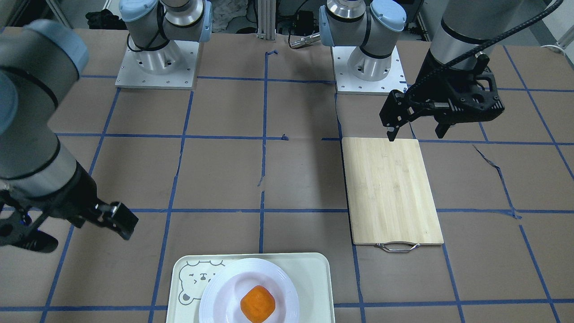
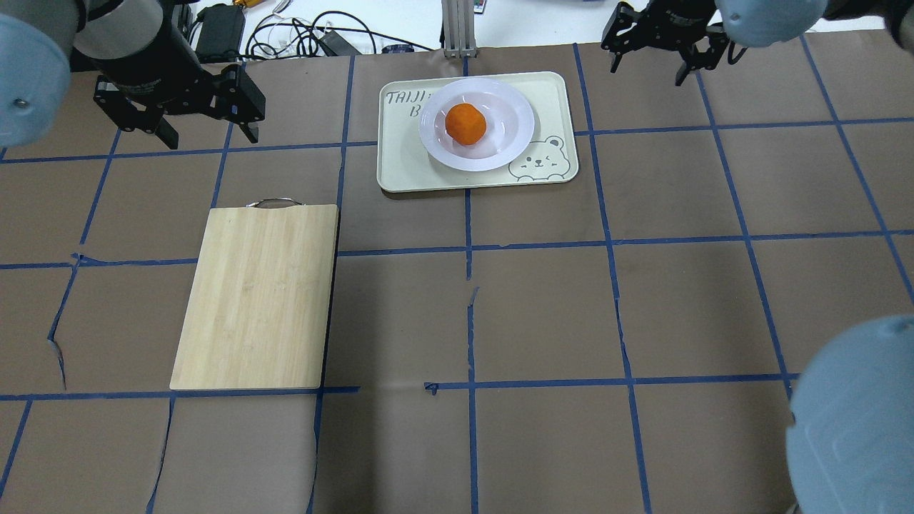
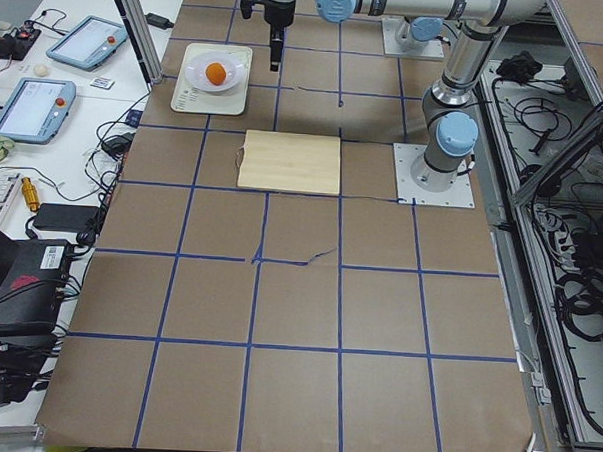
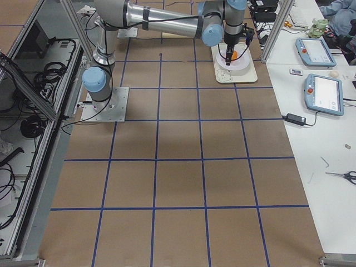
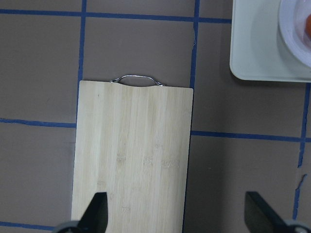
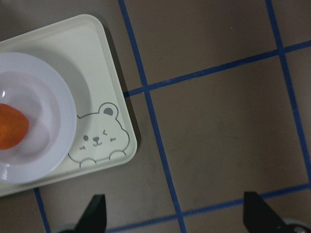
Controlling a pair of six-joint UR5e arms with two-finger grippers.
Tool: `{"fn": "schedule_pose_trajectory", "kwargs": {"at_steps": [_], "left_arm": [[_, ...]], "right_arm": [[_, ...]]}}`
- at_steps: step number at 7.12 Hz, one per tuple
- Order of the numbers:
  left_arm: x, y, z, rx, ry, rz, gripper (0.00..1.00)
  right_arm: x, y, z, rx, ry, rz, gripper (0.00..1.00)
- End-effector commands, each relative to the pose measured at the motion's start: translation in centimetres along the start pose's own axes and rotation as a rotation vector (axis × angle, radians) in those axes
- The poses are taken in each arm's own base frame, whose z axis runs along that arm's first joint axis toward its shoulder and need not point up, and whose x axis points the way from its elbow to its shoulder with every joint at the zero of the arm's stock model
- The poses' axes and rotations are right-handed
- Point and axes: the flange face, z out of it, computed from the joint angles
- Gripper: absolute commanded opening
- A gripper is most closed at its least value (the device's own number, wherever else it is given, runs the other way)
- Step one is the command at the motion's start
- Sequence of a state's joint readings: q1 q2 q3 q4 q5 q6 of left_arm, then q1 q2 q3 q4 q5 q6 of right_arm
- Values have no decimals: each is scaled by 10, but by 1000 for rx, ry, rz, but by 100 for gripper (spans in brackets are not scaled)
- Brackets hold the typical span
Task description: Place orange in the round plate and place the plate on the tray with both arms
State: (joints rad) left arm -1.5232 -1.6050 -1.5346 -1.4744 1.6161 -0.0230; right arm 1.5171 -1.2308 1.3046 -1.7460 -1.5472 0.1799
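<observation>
The orange (image 2: 465, 123) lies in the sunken centre of the white round plate (image 2: 518, 121). That plate stands on the cream-green tray (image 2: 553, 96) at the table's far middle, beside the bear drawing. Seen from the front, the orange (image 1: 258, 304), the plate (image 1: 215, 296) and the tray (image 1: 316, 278) are at the bottom edge. My left gripper (image 2: 209, 135) hangs open and empty, left of the tray and above the bamboo board. Off to the tray's right, my right gripper (image 2: 646, 71) is open too, holding nothing. The right wrist view has the tray's bear corner (image 6: 99, 53) at left.
A bamboo cutting board (image 2: 257, 296) with a metal handle lies on the left half of the brown, blue-taped table, and it shows in the left wrist view (image 5: 133, 155). Cables and tablets lie beyond the far table edge.
</observation>
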Motion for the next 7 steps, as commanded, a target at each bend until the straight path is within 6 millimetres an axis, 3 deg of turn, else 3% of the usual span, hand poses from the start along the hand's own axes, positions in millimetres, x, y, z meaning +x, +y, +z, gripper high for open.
{"fn": "schedule_pose_trajectory", "kwargs": {"at_steps": [1, 3, 6, 7], "left_arm": [[0, 4, 10, -14, 0, 1, 100], [0, 4, 3, 3, 2, 0, 100], [0, 2, 0, 10, 4, -2, 100], [-1, 2, 0, 10, 2, -2, 100]], "right_arm": [[8, 73, -94, -15, 16, -48, 100], [14, 125, -119, 17, 21, -71, 100], [14, 137, -123, 25, 6, -96, 100], [12, 138, -120, 14, -13, -192, 100]]}}
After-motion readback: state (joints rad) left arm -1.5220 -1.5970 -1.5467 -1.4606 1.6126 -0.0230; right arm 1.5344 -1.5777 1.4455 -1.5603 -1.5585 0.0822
